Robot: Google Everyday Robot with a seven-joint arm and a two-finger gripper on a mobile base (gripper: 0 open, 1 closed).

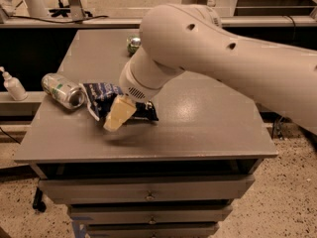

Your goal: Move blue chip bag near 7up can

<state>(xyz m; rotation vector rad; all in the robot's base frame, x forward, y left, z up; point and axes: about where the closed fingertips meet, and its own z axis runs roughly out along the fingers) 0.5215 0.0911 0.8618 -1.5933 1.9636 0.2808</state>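
Starting at the far left, a white pump bottle (12,85) is seen upright on a lower ledge beside the table (208,133). On the table's left part the 7up can (61,89) is laid on its side, its shiny silver end turned toward the front right. Just beside that end the blue chip bag (100,96) is spread crumpled on the grey top; whether bag and can touch cannot be told. The bag's right half is covered by the gripper (118,117), which is pointed down and to the left over the bag's front edge, with a shadow cast on the table beneath it. The bag is not gripped by it. Farther back a darker green can (132,44) is partly hidden behind the wrist. The thick cream arm (228,58) is stretched in from the right edge. Drawers (148,195) are fitted under the tabletop.
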